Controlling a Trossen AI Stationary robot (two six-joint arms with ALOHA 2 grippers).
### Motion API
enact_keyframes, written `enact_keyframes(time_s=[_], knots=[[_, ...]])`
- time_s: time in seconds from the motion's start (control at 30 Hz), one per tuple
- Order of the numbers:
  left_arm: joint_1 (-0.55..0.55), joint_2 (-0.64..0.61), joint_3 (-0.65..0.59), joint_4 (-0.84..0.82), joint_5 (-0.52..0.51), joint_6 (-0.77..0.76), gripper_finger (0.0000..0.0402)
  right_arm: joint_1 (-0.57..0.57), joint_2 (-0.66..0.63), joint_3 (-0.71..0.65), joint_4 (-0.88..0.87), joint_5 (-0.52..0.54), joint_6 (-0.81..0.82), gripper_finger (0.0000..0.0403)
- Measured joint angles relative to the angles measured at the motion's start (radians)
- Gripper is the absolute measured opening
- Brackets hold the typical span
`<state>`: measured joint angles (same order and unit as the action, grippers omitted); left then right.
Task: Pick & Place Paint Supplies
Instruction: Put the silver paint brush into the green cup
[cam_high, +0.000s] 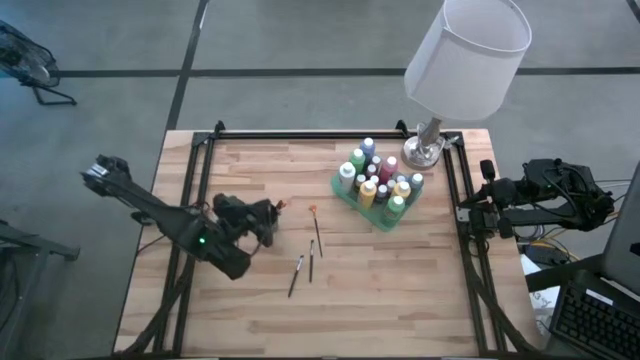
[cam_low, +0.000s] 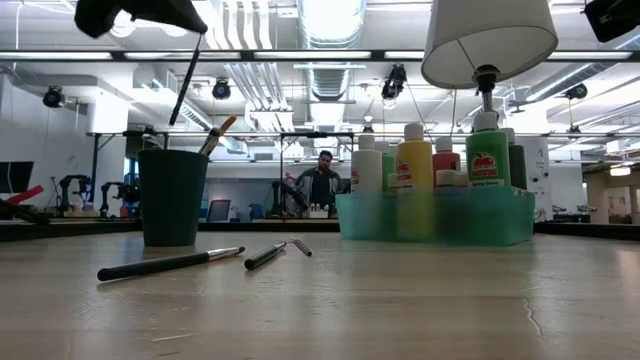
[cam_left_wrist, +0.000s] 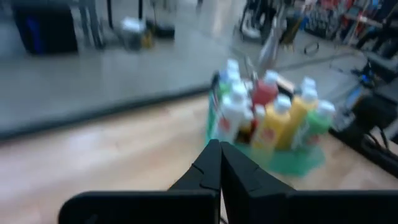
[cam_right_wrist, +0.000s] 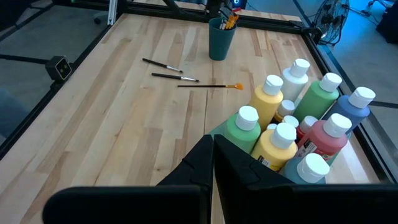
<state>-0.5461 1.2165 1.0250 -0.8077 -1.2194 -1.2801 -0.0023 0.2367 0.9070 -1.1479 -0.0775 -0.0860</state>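
Paint bottles (cam_high: 375, 180) with white caps stand packed in a translucent green tray (cam_high: 388, 222) at the far right. Three brushes (cam_high: 311, 262) lie flat on the table's middle; they also show in the right wrist view (cam_right_wrist: 174, 77). A dark green cup (cam_low: 172, 197) stands left of them with a brush (cam_low: 218, 133) leaning in it. My left gripper (cam_low: 203, 28) hovers shut above the cup, with a thin dark brush (cam_low: 186, 80) hanging from it. My right gripper (cam_right_wrist: 212, 142) is shut on nothing and waits by the table's right edge, beside the tray. My left gripper pinches the dark brush at its upper end (cam_low: 201, 40), only at the fingertips, which point nearly level. The brush hangs slanting below the fingers, its lower end (cam_low: 171, 122) just above the cup's rim and clear of the table. The left wrist view does not show the contact.
A lamp with a white shade (cam_high: 465, 55) stands on its metal base (cam_high: 425, 150) at the far right corner, behind the tray. A black frame rail (cam_high: 330, 135) runs along the table's edges. Bare wood (cam_high: 330, 320) lies along the near side.
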Motion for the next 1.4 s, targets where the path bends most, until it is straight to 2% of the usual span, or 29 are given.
enact_keyframes(time_s=[0.17, 0.33, 0.57, 0.73, 0.87, 1.1, 1.27, 1.4], knots=[[0.007, -0.077, -0.018, -0.006, -0.106, 0.121, 0.0000, 0.000, 0.000, 0.000, 0.000, 0.000, 0.000, 0.0008], [0.009, -0.160, -0.093, -0.013, -0.191, 0.144, 0.0000, 0.000, 0.000, 0.000, 0.000, 0.000, 0.000, 0.0008], [0.009, -0.261, -0.256, 0.047, -0.212, 0.123, 0.0000, 0.000, 0.000, 0.000, 0.000, 0.000, 0.000, 0.0008], [0.009, -0.308, -0.403, 0.248, -0.205, 0.142, 0.0000, 0.000, 0.000, 0.000, 0.000, 0.000, 0.000, 0.0008], [0.009, -0.322, -0.503, 0.460, -0.198, 0.248, 0.0000, 0.000, 0.000, 0.000, 0.000, 0.000, 0.000, 0.0008], [0.010, -0.324, -0.636, 0.793, -0.124, 0.453, 0.0000, 0.000, 0.000, 0.000, 0.000, 0.000, 0.000, 0.0008], [0.019, -0.324, -0.686, 0.903, -0.116, 0.591, 0.0000, 0.000, 0.000, 0.000, 0.000, 0.000, 0.000, 0.0008], [0.040, -0.318, -0.691, 0.905, -0.039, 0.677, 0.0000, 0.000, 0.000, 0.000, 0.000, 0.000, 0.000, 0.0008]])
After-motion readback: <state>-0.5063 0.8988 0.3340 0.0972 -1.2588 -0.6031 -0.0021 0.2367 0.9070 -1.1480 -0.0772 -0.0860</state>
